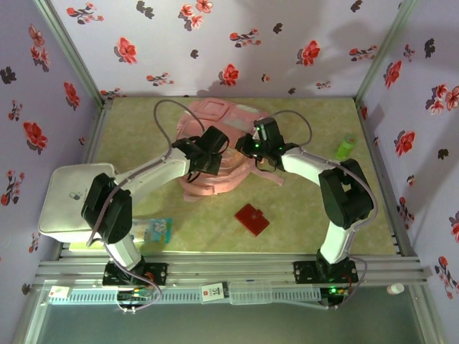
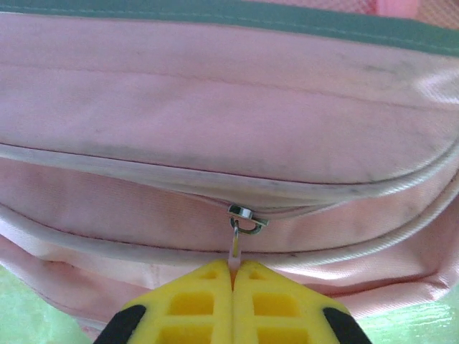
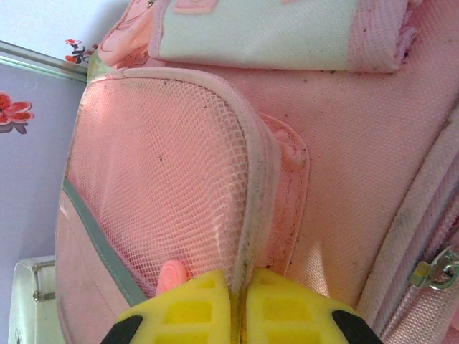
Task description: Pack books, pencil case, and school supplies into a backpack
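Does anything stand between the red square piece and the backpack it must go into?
Nothing lies on the table between the red square piece and the backpack. At the backpack, the left claw is shut on the zip pull and the right claw on the mesh pocket's rim.

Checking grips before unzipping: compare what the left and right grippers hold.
The left gripper pinches the zipper pull; the right gripper pinches the mesh pocket edge. The left gripper's catch is a thin small tab; the right gripper's is a long piped fabric rim. Both are shut, yellow-padded, on the pink backpack.
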`<move>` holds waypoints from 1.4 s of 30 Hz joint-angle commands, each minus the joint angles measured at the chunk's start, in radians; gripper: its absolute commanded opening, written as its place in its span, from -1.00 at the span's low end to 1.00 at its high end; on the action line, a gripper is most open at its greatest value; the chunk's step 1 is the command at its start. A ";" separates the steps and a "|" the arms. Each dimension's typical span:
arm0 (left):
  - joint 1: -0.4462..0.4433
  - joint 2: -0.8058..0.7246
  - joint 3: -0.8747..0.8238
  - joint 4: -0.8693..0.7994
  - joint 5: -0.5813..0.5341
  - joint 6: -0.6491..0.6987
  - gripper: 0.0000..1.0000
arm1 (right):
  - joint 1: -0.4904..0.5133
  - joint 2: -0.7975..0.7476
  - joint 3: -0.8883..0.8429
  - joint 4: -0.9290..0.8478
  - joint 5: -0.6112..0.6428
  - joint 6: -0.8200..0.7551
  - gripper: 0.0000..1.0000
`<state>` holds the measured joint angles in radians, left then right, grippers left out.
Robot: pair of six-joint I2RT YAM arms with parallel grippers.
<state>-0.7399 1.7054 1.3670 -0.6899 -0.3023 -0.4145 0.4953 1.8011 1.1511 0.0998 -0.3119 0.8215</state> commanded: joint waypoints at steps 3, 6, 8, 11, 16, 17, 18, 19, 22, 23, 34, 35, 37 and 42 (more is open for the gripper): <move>0.029 -0.039 -0.010 -0.031 0.054 0.040 -1.00 | -0.076 -0.019 0.005 0.050 0.059 -0.003 -0.54; 0.024 -0.048 0.000 0.006 0.127 0.043 -1.00 | -0.081 -0.075 -0.048 0.057 0.060 0.042 -0.21; 0.013 -0.049 0.017 0.027 0.177 0.043 -1.00 | -0.083 -0.124 -0.094 0.049 0.071 0.084 -0.07; -0.013 -0.040 0.044 0.057 0.249 0.034 -1.00 | -0.084 -0.197 -0.166 0.043 0.088 0.157 0.05; -0.061 0.006 0.099 0.100 0.336 0.010 -1.00 | -0.084 -0.292 -0.249 0.037 0.091 0.252 0.08; -0.069 0.021 0.112 0.103 0.345 0.005 -1.00 | -0.084 -0.305 -0.258 0.027 0.094 0.270 0.08; -0.074 0.031 0.124 0.105 0.354 0.004 -1.00 | -0.084 -0.314 -0.264 0.017 0.095 0.284 0.08; -0.080 0.043 0.135 0.107 0.359 0.005 -1.00 | -0.084 -0.322 -0.273 0.013 0.094 0.297 0.08; -0.090 0.068 0.157 0.113 0.362 0.005 -1.00 | -0.084 -0.323 -0.276 -0.013 0.084 0.314 0.06; -0.092 0.075 0.160 0.113 0.361 0.004 -1.00 | -0.084 -0.316 -0.274 -0.013 0.078 0.317 0.04; -0.089 0.086 0.150 0.094 0.333 0.008 -1.00 | -0.082 -0.201 -0.208 0.028 -0.008 0.298 -0.41; -0.087 0.085 0.149 0.092 0.330 0.009 -1.00 | -0.083 -0.191 -0.203 0.037 -0.012 0.297 -0.44; -0.085 0.085 0.147 0.086 0.329 0.010 -1.00 | -0.082 -0.179 -0.195 0.047 -0.018 0.293 -0.53; -0.067 0.073 0.138 0.059 0.311 0.027 -1.00 | -0.083 -0.170 -0.172 0.032 0.011 0.257 -0.76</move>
<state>-0.8173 1.7889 1.4918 -0.6144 0.0196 -0.3965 0.4068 1.6142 0.9390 0.1135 -0.3149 1.1095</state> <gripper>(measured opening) 0.049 0.132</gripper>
